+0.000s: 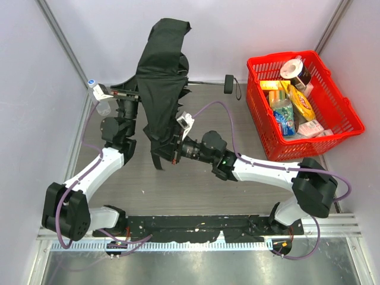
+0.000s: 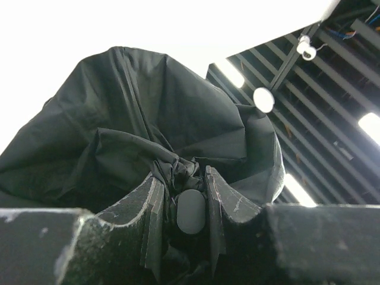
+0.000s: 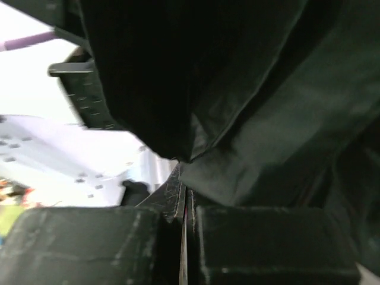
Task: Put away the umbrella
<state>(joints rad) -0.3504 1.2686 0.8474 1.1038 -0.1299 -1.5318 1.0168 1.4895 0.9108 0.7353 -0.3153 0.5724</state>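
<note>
Grips the umbrella [image 1: 161, 89] at its bunched hub with the left gripper [image 2: 184, 181], canopy spreading beyond the fingertips. Pinches a canopy fold at the right gripper's [image 3: 184, 187] tips, jaws pressed together.

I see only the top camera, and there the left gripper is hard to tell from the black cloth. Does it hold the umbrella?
Observer: Yes. In the left wrist view the left gripper is closed on a bunched knot of the umbrella cloth.
Operator: Good. And the right gripper, is it open or shut?
Observer: Its own wrist view shows the right gripper shut, with the cloth hanging right at its tips. Whether it pinches any cloth, I cannot tell.
</note>
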